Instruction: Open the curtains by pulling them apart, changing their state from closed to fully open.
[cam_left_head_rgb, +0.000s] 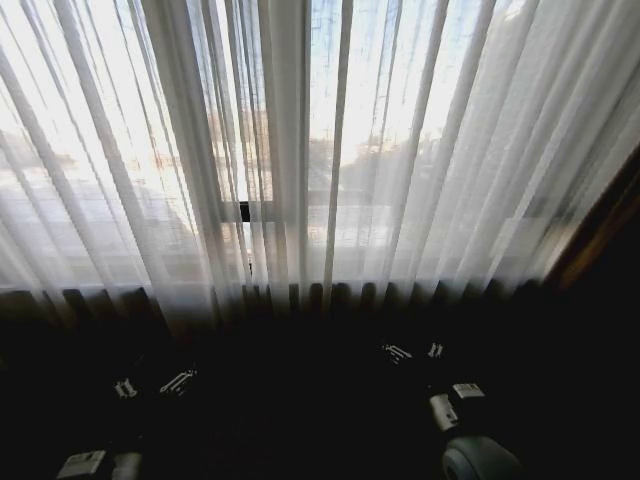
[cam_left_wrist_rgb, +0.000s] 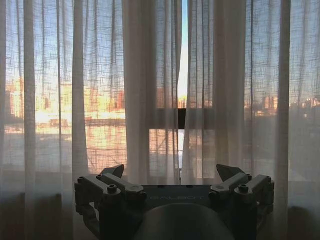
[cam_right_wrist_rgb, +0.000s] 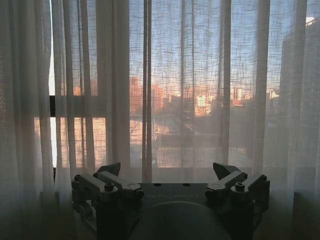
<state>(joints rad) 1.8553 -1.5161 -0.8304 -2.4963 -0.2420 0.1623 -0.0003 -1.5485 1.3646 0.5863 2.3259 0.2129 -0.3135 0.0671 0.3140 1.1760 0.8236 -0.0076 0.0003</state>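
Closest thing in the head view is the right arm's grey round joint (cam_left_head_rgb: 480, 458) at the bottom, w/ the right gripper (cam_left_head_rgb: 413, 351) just above it, low in the dark strip under the window. Left gripper (cam_left_head_rgb: 150, 385) sits over on the other side, also low & short of the fabric. Both wrist views show the same deal: fingers spread wide, nothing between them, tips pointed at the cloth but not touching it afaict.

Curtains (cam_left_head_rgb: 320, 150) hang straight ahead across the whole window, sheer white w/ soft vertical pleats, city skyline glowing orange thru them. They're pretty much closed. Only a thin slit where the two panels meet, near the middle, slightly left of centre in the head view. Left gripper (cam_left_wrist_rgb: 171, 176) is lined up almost right under that slit (cam_left_wrist_rgb: 182, 75). Right gripper (cam_right_wrist_rgb: 167, 172) faces the right panel, slit (cam_right_wrist_rgb: 51, 75) off to its side. A dark window frame bar (cam_left_head_rgb: 245, 211) peeks out in the gap.

No bins or boxes here.
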